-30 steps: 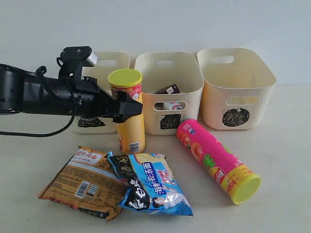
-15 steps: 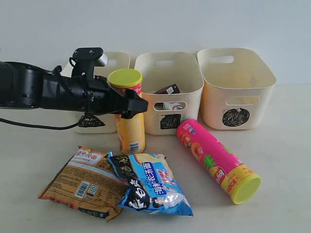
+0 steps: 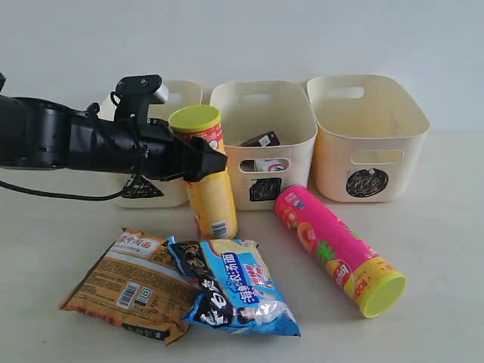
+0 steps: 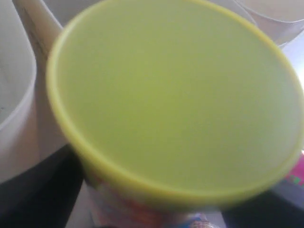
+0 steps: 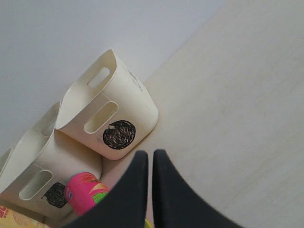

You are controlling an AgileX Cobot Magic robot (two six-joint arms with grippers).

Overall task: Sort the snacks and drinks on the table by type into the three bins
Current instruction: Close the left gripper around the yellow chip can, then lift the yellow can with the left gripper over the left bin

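Note:
The yellow-red chip tube (image 3: pixel 210 198) leans with its yellow-green lid (image 4: pixel 175 95) tipped left, its base on the table (image 3: pixel 446 227). My left gripper (image 3: pixel 208 162) reaches in from the left and is shut on the tube just under the lid. The pink chip tube (image 3: pixel 333 246) lies on its side at the right. An orange-brown bag (image 3: pixel 128 283) and a blue-black bag (image 3: pixel 234 291) lie flat in front. A dark purple carton (image 3: pixel 261 140) and a blue-white carton (image 3: pixel 271 164) sit in the square bin (image 3: pixel 261 106). My right gripper (image 5: pixel 151 154) is shut and empty, above the table.
The triangle bin (image 3: pixel 178 94) stands behind my left arm, partly hidden. The circle bin (image 3: pixel 370 128) stands at the right. In the right wrist view the circle bin (image 5: pixel 114 109) and the pink tube (image 5: pixel 83 190) lie beyond the fingers.
My left gripper has advanced right around the yellow-red tube and closed on it. The tube has tipped from upright to leaning, its base shifted right.

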